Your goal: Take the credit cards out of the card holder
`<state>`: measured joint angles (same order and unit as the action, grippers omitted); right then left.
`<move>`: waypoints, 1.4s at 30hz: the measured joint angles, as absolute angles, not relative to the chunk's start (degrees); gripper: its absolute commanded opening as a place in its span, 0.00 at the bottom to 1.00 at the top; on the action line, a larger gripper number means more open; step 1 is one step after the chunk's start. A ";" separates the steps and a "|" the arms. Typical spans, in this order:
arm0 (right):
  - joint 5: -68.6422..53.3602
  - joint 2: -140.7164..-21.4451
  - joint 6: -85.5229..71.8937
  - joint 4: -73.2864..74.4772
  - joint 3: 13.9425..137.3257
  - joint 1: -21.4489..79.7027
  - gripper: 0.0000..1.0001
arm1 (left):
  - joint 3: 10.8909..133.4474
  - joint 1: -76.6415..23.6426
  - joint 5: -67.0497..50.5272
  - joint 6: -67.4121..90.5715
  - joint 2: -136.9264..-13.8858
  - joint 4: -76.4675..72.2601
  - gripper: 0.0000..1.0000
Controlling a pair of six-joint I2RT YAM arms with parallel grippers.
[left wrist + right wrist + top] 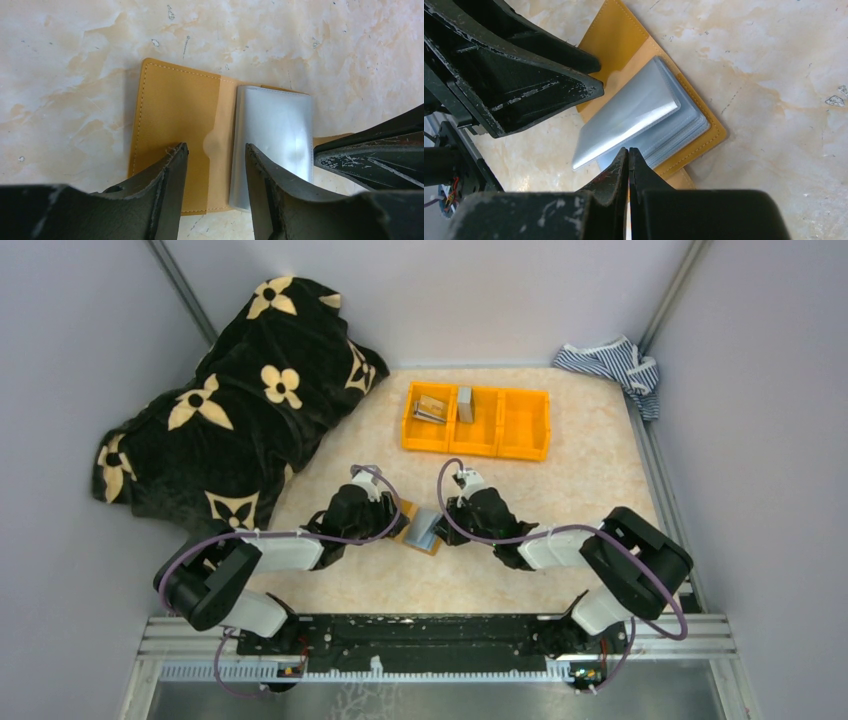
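Left gripper (215, 167): we record its jaws spread, one finger (167, 185) over the tan inner panel of the card holder (170, 110) and the other at the inner edge of the stack of silvery sleeves (272, 127); we cannot tell whether either finger presses down. Right gripper (629, 160): we find its fingers pressed together, the tips at the near edge of that stack where it overhangs the tan cover; we cannot tell whether a sleeve is caught between them. The card holder lies open and flat on the tabletop (585, 490), towards the middle of the near edge, between the two grippers. One panel is bare and the sleeves are piled on the other. We cannot make out any card inside the sleeves. Further out, we list an orange bin (477, 445) of three compartments towards the far edge, right of centre, with small items in its left and middle compartments, too small to name. A black blanket (240, 400) with cream flower motifs is heaped over the far left corner. A striped cloth (612, 362) is bunched in the far right corner.
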<state>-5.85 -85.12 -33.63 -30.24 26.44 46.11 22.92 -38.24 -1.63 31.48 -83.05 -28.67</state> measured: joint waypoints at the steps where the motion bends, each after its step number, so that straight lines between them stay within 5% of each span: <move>1: -5.85 -85.12 -33.61 -30.22 26.48 46.13 0.00 | 22.92 -38.24 -1.65 31.48 -83.05 -28.69 0.53; 42: -3.75 -84.38 -34.11 -29.12 23.97 46.37 0.00 | 22.92 -38.24 -1.67 31.46 -83.02 -28.69 0.54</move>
